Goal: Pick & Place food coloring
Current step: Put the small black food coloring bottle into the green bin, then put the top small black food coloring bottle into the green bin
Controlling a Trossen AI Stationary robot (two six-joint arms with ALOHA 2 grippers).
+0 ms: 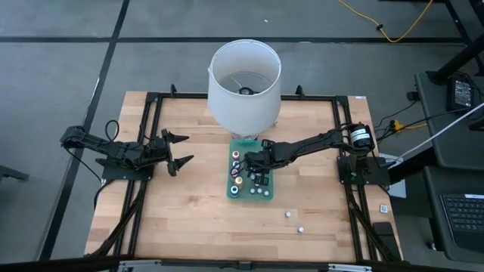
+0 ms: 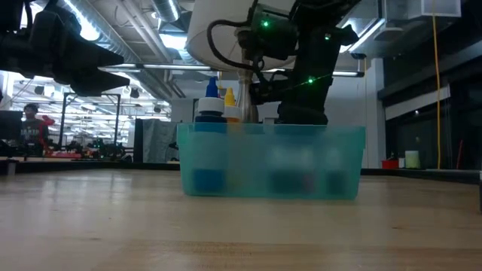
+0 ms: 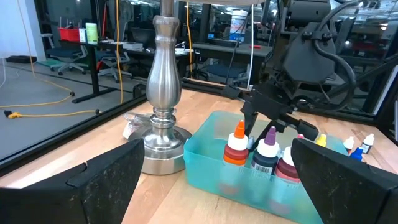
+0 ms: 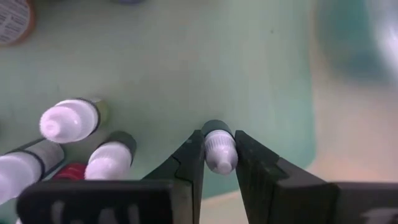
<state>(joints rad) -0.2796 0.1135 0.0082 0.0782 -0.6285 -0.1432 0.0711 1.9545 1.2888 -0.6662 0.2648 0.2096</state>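
one white-capped bottle [image 4: 218, 154] pinched in right claw [image 4: 219, 163], labels unreadable

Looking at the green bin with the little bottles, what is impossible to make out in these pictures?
- Colour of the bottle pinched by the right end effector: the fingers cover its body in the right wrist view.
- Bottles low in the green bin: blurred through its wall in the low view.
- Two small white things on the table: too small in the high view.
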